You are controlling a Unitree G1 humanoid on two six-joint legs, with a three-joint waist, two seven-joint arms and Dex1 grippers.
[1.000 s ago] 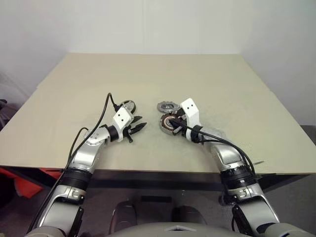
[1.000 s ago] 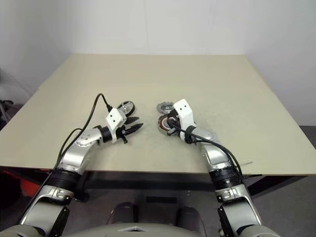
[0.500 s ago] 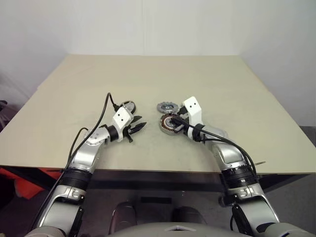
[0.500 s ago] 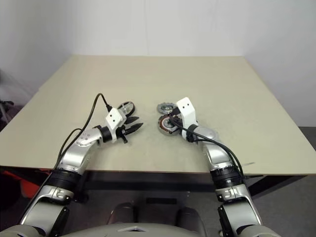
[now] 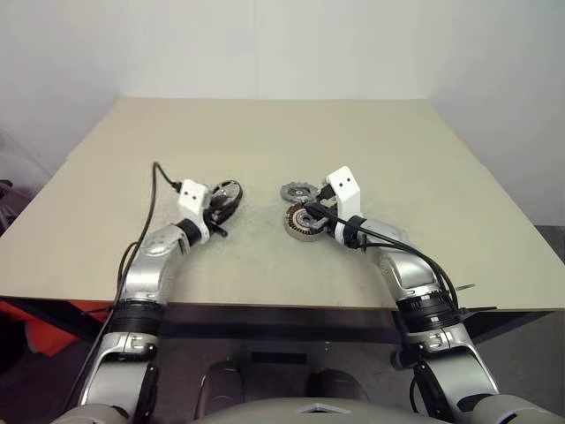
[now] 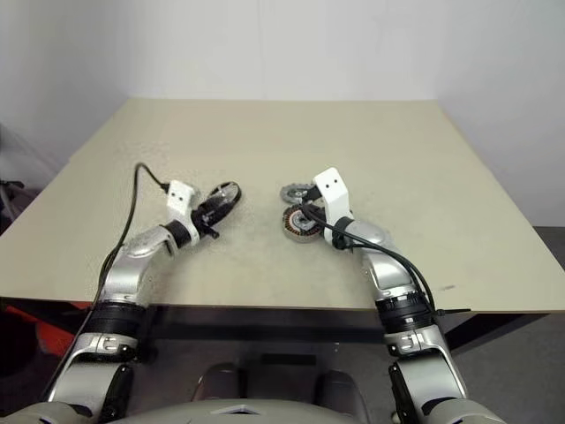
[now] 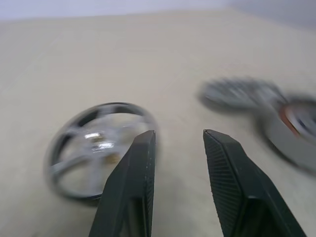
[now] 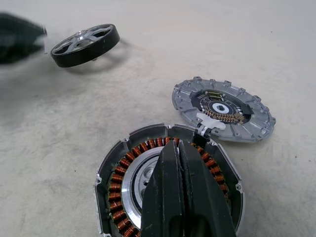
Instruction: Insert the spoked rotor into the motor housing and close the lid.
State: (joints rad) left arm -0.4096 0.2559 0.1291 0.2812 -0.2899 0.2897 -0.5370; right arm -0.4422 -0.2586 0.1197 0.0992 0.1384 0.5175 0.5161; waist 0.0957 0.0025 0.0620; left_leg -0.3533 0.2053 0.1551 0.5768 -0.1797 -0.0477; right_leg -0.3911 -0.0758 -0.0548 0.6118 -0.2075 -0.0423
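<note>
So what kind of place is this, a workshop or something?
Probably a robot test room: a bare beige table against plain white walls, holding only a silver spoked rotor, a copper-wound grey motor housing and its grey notched lid.

We identify the setting as a test lab or robotics workroom. A bare beige table (image 5: 371,132) stands against plain white walls (image 5: 265,44). Disassembled motor parts lie on it: a motor housing (image 8: 168,182), lid (image 8: 224,108) and spoked rotor (image 8: 85,44).
</note>
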